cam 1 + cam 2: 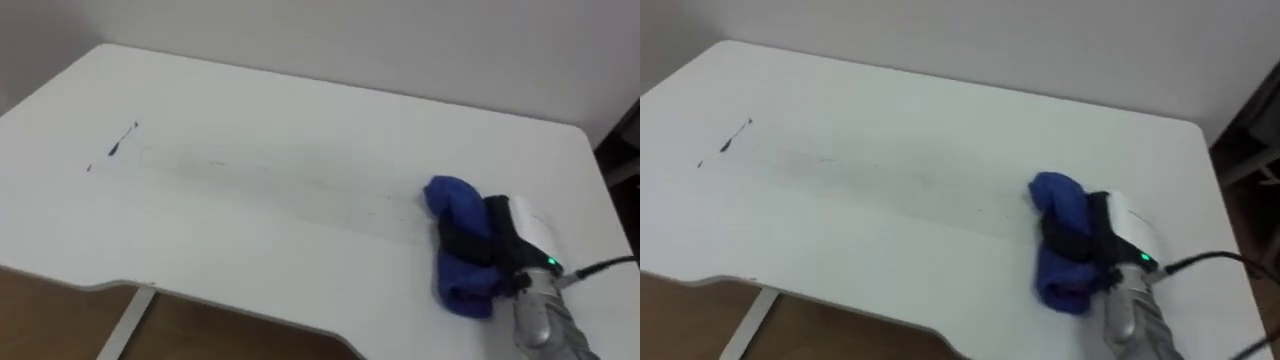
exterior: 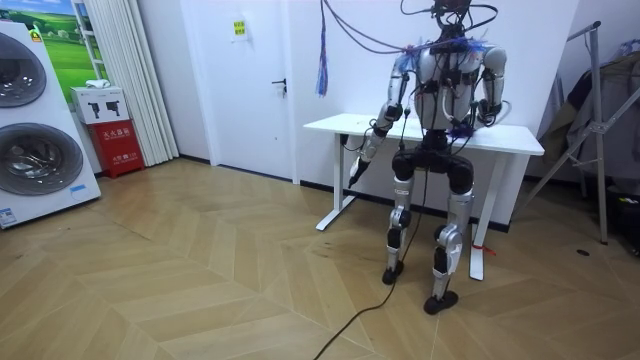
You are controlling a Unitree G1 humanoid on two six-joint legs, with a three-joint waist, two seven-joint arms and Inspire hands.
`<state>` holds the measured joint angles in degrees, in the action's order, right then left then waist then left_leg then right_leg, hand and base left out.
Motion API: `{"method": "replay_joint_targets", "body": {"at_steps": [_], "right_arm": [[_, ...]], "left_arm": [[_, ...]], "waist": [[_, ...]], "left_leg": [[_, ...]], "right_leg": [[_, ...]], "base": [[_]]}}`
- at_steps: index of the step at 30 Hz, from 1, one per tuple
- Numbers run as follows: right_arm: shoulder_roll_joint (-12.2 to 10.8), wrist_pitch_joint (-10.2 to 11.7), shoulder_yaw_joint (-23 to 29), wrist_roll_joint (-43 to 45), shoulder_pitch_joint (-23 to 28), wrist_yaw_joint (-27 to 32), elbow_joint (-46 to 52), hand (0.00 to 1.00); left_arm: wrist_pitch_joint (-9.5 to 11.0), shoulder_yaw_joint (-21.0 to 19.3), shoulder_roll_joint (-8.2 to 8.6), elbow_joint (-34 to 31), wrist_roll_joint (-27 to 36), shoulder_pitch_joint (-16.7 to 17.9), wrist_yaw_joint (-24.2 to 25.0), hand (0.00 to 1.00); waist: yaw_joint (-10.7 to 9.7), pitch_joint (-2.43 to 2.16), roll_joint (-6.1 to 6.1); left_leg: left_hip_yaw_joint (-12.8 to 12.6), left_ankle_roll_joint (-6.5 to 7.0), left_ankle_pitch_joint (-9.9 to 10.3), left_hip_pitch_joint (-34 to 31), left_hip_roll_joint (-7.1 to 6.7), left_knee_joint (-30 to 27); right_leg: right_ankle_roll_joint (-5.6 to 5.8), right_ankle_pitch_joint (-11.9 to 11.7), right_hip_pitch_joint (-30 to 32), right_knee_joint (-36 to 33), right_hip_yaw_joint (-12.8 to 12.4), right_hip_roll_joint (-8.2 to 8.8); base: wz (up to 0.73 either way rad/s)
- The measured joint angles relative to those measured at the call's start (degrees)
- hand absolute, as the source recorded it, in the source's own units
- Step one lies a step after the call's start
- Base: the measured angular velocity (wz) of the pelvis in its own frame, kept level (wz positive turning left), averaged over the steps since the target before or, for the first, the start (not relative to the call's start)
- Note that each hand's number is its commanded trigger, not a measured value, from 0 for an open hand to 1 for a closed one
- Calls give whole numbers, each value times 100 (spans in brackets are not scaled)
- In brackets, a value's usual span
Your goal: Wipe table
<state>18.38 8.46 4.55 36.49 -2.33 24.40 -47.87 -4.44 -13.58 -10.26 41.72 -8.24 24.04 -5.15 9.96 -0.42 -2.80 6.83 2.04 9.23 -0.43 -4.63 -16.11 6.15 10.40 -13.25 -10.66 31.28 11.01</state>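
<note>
A blue cloth (image 1: 455, 205) lies bunched on the white table (image 1: 250, 110), near its right end. My right hand (image 1: 503, 243) comes in from the lower right and rests on the cloth, dark fingers curled over its folds. A short dark pen-like mark (image 1: 122, 140) shows at the table's far left, and a faint grey smear (image 1: 300, 185) runs from it toward the cloth. In the room view I stand at the table's long side facing it, and my left hand (image 2: 357, 168) hangs below the table edge on the room view's left.
The table's front edge has a curved cut-out (image 1: 150, 285) with a white leg (image 1: 125, 325) under it. A wall lies just behind the table. A metal rack (image 2: 600, 120) stands to the right, and washing machines (image 2: 35, 130) stand far to the left.
</note>
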Motion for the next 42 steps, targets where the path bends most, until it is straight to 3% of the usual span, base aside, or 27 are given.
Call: {"method": "replay_joint_targets", "body": {"at_steps": [6, 12, 15, 17, 20, 21, 23, 25, 26, 28, 31, 32, 35, 36, 37, 42], "right_arm": [[239, -108, 567, -144, 455, 62, -85, 100], [236, -291, 557, -143, 480, 61, -17, 100], [230, -582, 344, -39, 454, 58, 185, 100], [201, -865, 170, -12, 360, 42, 309, 100], [126, -1475, -349, 441, -25, -324, 707, 100], [112, -1522, -475, 500, -108, -422, 790, 100], [21, -1594, -963, 657, -581, -681, 823, 100], [-175, -1600, -1370, 782, -1169, -1000, 850, 100], [-285, -1590, -1488, 919, -1383, -1146, 906, 100], [-321, -1554, -1658, 952, -1559, -1284, 1014, 100], [-335, -1443, -1703, 995, -1625, -1252, 1066, 100], [-328, -1433, -1705, 1001, -1625, -1227, 1065, 93], [-317, -1364, -1773, 1006, -1588, -1076, 1050, 17], [-309, -1335, -1833, 1017, -1562, -1003, 1032, 5], [-306, -1321, -1838, 1086, -1517, -977, 1030, 0], [-291, -1280, -1832, 1088, -1198, -783, 1073, 0]], "left_arm": [[29, 8, 4, -2, 118, -43, 114, 0], [28, 19, 4, -9, 132, -49, 109, 0], [28, 40, 6, -7, 123, -47, 89, 0], [29, 106, 9, 46, 127, -84, 85, 0], [7, 374, 13, 224, 119, -165, 84, 0], [5, 388, 14, 246, 116, -181, 87, 0], [-5, 447, 9, 255, 103, -205, 87, 0], [-27, 543, 17, 254, 103, -260, 102, 0], [-28, 544, 16, 255, 105, -246, 117, 0], [-30, 552, 25, 260, 111, -215, 158, 0], [-51, 554, 48, 260, 145, -94, 190, 0], [-58, 559, 47, 260, 153, -83, 190, 0], [-57, 619, 48, 256, 207, -138, 189, 0], [-48, 623, 48, 294, 207, -204, 189, 0], [-41, 649, 48, 338, 207, -265, 189, 0], [26, 725, 39, 257, 184, -467, 162, 0]], "waist": [[-194, -45, -57], [-197, -40, -80], [-147, -28, -92], [10, -19, -77], [284, 6, -90], [372, 13, -96], [521, 76, -102], [717, 168, -105], [815, 189, -130], [981, 196, -161], [987, 189, -161], [984, 191, -159], [939, 205, -116], [936, 216, -88], [906, 201, -44], [836, 132, 46]], "left_leg": [[-57, 2, 14, -3, 8, -136], [-94, 42, 58, 5, -7, -190], [-110, 36, 60, -7, 7, -180], [-197, 14, 79, 6, 71, -178], [-300, -20, 68, -76, 146, -135], [-333, -27, 65, -101, 166, -129], [-339, -51, 60, -168, 199, -132], [-260, -43, 47, -217, 188, -128], [-211, -44, 47, -286, 168, -138], [-138, -34, 55, -384, 127, -170], [-13, -3, 73, -483, 76, -254], [-4, 5, 79, -486, 72, -261], [17, 13, 117, -468, 96, -258], [11, 15, 144, -438, 108, -263], [-1, 27, 168, -419, 109, -267], [-174, 127, 257, -264, 84, -265]], "right_leg": [[98, 108, 13, -5, -88, 8], [95, 64, 3, 1, -155, 13], [91, 63, 13, 7, -196, -4], [88, 62, 67, 2, -330, -36], [63, 62, 248, -23, -444, -80], [42, 52, 280, -18, -447, -91], [-45, 3, 330, -18, -432, -130], [-67, 9, 359, -4, -385, -152], [-79, 26, 373, 8, -355, -153], [-76, 43, 414, 5, -277, -136], [-56, 33, 383, -51, -90, -112], [-56, 33, 383, -82, -94, -108], [-55, 33, 420, -251, -122, -98], [-55, 34, 418, -321, -131, -90], [-47, 39, 408, -420, -120, -62], [-43, 38, 391, -591, -170, 48]], "base": [[-5], [-3], [-8], [-31], [-23], [-18], [3], [25], [29], [33], [47], [34], [10], [-3], [0], [-12]]}}
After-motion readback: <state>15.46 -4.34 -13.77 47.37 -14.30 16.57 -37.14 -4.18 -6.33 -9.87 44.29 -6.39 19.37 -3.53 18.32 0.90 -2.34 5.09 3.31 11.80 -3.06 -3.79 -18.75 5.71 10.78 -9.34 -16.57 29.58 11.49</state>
